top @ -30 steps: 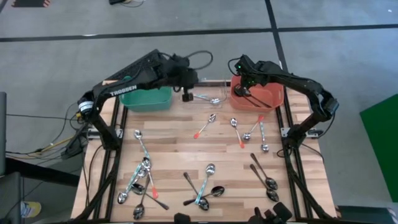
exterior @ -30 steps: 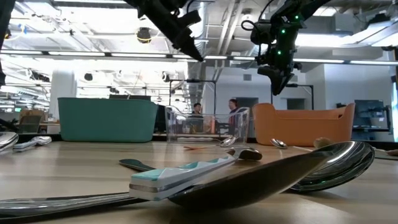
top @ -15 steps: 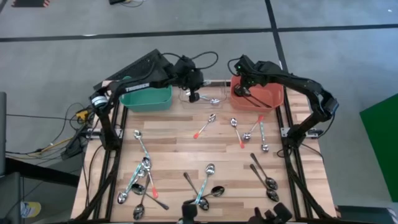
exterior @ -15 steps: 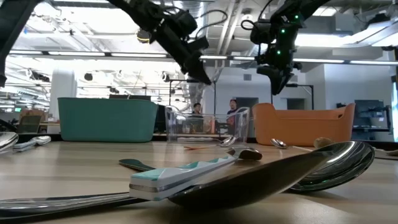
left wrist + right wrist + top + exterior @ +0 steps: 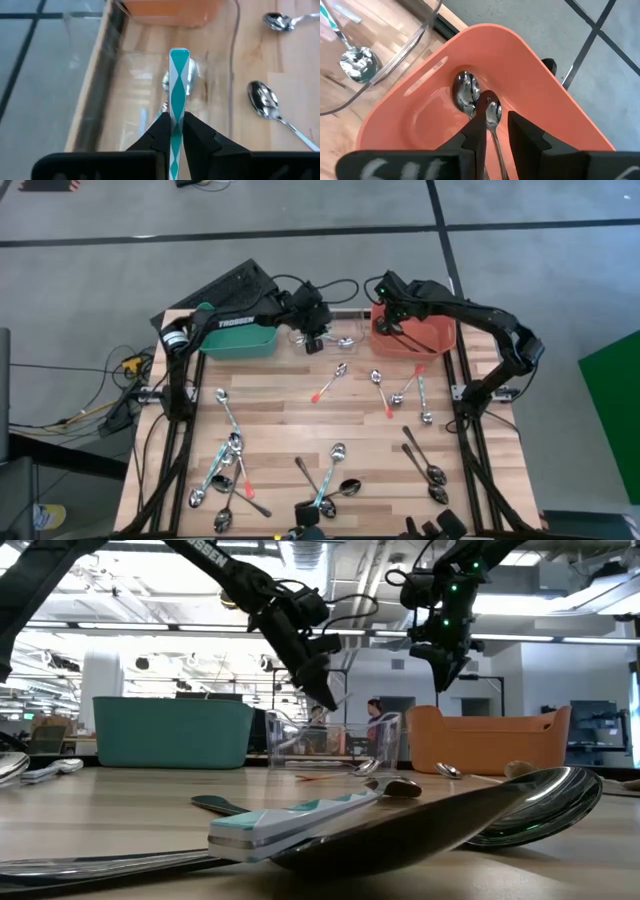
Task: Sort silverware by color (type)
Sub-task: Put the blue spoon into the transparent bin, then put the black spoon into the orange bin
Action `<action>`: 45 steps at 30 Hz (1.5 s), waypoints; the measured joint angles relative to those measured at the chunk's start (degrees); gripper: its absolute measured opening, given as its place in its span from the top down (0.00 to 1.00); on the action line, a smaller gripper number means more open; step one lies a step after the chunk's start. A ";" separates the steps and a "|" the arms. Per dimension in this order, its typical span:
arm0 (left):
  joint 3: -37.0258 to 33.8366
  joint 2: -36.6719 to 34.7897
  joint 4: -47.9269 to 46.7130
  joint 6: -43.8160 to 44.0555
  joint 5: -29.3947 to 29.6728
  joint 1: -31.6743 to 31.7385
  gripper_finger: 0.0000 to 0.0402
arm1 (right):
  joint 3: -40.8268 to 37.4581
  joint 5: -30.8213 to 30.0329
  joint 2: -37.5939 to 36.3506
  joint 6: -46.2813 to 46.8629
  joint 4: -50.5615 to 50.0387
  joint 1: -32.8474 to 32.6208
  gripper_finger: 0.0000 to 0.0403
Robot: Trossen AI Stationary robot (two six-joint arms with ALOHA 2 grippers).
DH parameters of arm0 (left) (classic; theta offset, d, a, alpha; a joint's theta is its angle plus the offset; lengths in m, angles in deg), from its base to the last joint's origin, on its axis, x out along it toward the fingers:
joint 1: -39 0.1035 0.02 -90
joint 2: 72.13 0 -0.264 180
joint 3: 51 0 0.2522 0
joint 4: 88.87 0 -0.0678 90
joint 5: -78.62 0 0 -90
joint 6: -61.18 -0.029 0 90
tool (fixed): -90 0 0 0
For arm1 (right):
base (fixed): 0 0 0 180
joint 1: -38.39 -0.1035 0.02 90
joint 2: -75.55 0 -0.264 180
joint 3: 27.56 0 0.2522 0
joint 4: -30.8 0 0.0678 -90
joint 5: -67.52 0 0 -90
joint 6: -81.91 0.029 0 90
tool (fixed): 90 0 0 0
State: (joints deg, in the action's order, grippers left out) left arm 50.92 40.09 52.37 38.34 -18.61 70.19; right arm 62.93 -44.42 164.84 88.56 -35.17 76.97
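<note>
Left wrist view shows the left gripper (image 5: pixel 176 131) closed on a teal spoon (image 5: pixel 178 95), its patterned handle pinched between the two fingers and pointing forward. Directly below this gripper is the clear bin (image 5: pixel 150 75), and at least one spoon with a shiny bowl already lies on the bottom of it. Beyond the gripper, past the clear wall, stands the orange bin (image 5: pixel 170 10), and two loose spoons lie on the desk (image 5: pixel 295 90) to the side.

From the high view, the left gripper (image 5: pixel 312 332) hangs over the clear bin (image 5: pixel 335 330), which sits between the teal bin (image 5: pixel 238 338) and the orange bin (image 5: pixel 415 332) at the far edge of the desk.

The right gripper (image 5: pixel 492 131) is above the orange bin (image 5: pixel 510 65). Nothing is between its fingers. Inside this bin, just under the gripper, lie two metal spoon bowls, close together. What the teal bin holds is not visible.

Many other spoons (image 5: pixel 330 475) remain scattered on the desk (image 5: pixel 290 410), well apart from both grippers, most of them near the front edge.
</note>
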 joint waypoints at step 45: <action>0.06 -31.21 -25.72 3.73 14.23 0.11 0.81 | 0.00 8.00 0.00 11.25 -9.48 -23.37 0.75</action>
State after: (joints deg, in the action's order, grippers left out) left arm 50.98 8.88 26.66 42.07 -4.37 70.29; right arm 62.93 -36.42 164.84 99.81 -44.65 53.60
